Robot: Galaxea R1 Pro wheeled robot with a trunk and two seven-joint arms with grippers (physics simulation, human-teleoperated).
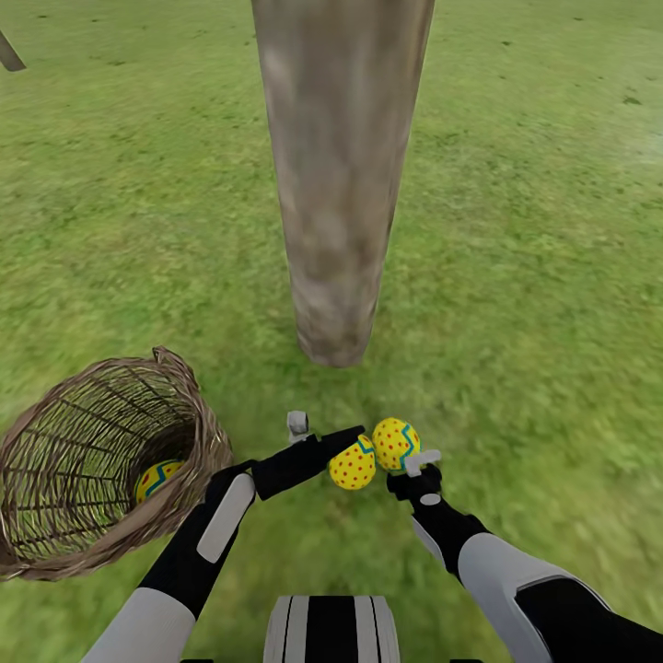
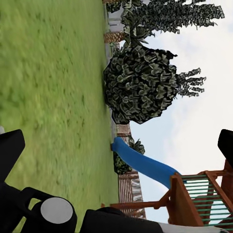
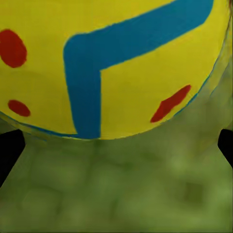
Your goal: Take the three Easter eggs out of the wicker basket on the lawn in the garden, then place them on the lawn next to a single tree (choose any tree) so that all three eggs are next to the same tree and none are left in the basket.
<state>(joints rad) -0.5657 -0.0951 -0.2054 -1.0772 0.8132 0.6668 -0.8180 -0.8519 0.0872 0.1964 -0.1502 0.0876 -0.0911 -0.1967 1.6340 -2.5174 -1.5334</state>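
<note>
Your two Easter eggs [image 1: 353, 465] [image 1: 396, 444] lie touching each other on the lawn [image 1: 516, 276] just in front of the tree [image 1: 339, 175], whose trunk is cut off at the top. The third egg [image 1: 157, 479] sits inside the wicker basket [image 1: 55, 543], half hidden by its weave. Your left claw [image 1: 308, 433] is beside the nearer egg; you cannot tell its spread. Your right claw [image 1: 419, 465] stands apart, one egg [image 3: 111, 63] looming close ahead.
</note>
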